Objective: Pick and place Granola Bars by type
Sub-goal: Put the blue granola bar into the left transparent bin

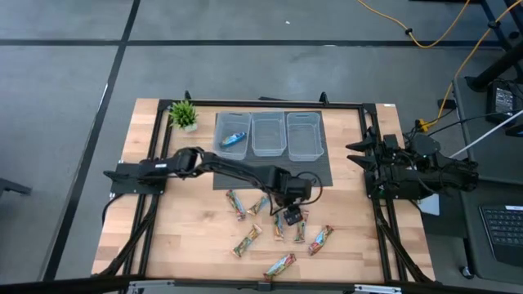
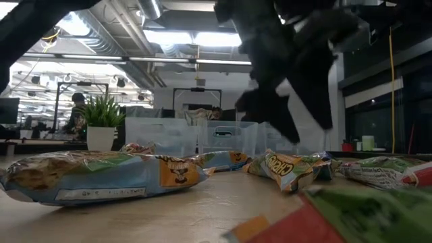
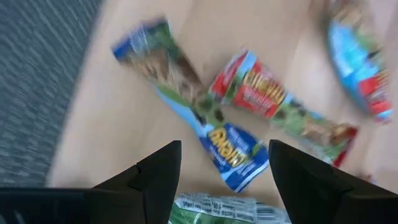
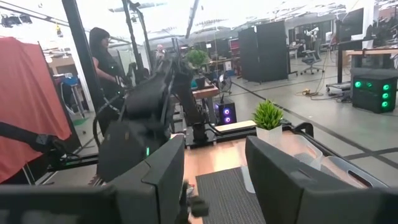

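Granola bars (image 1: 278, 231) lie scattered on the near counter (image 1: 180, 237), one blue bar (image 1: 234, 139) already in the far left bin (image 1: 234, 133). Left end effector (image 1: 292, 217) hovers partly open over the pile, likely choosing one. Right end effector (image 4: 214, 180) waits open at the right edge.

We see a pale wooden table (image 1: 188, 224) with a smooth, faintly grained top, and on it a dark matt mat (image 1: 343, 170) of ribbed weave. The three bins (image 1: 269, 135) are clear, glossy plastic. The granola bars (image 1: 246, 240) wear shiny, crinkled foil-like wrappers that catch the light. The left gripper (image 3: 224, 180) has fingers of matt black plastic, as does the right gripper (image 4: 214, 180)
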Motion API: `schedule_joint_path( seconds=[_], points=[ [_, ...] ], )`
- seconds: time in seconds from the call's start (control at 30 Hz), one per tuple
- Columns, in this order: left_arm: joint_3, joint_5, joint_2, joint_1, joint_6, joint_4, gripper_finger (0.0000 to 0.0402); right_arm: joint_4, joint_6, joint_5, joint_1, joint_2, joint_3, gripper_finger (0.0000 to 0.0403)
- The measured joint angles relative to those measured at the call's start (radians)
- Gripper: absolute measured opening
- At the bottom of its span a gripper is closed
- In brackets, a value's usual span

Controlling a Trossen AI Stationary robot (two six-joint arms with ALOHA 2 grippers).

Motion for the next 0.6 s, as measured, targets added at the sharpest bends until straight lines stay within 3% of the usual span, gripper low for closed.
schedule_joint_path(
  seconds=[0.3,0.6],
  points=[
    [0.000,0.027,0.060,-0.007,-0.047,0.133,0.0233,-0.012,-0.001,0.000,0.000,0.000,0.000,0.0174],
    [0.004,0.021,0.090,0.002,-0.084,0.101,0.0226,-0.017,0.001,-0.015,0.000,0.000,0.000,0.0174]
  ],
)
